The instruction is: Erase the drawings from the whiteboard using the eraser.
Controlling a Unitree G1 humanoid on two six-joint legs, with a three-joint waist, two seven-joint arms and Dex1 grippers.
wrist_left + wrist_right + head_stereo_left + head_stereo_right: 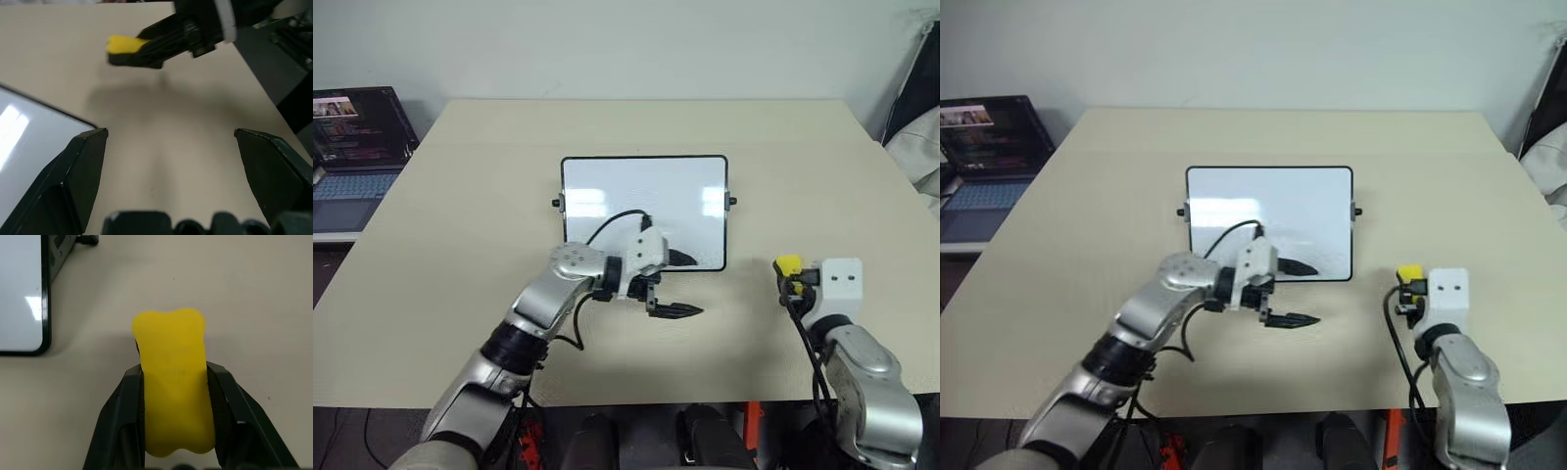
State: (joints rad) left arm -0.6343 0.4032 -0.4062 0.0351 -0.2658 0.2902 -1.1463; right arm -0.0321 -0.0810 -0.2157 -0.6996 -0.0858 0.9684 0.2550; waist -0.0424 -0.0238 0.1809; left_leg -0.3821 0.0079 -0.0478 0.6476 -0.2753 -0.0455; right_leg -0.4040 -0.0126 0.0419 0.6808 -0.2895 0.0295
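Closest in, the right gripper (176,406) has its two black fingers (122,416) pressed against the sides of the eraser (173,382), a bright yellow block with a pinched waist that sticks out past the fingertips. Seen from the head, this gripper sits over the bare bench (460,176) on the robot's right, well apart from the whiteboard (644,211) and off its near right corner. That board stands propped up near the middle of the bench, its glossy white face inside a thin black frame with a small black knob at each side edge. No red marks can be made out on its surface; the white shows two pale glare patches. The left gripper (680,284) reaches in from the robot's left and points toward the right, its fingers spread wide with nothing between them, one over the board's near edge and the other over the bench just in front of it. A laptop (357,147) stands open beyond the bench's left edge.
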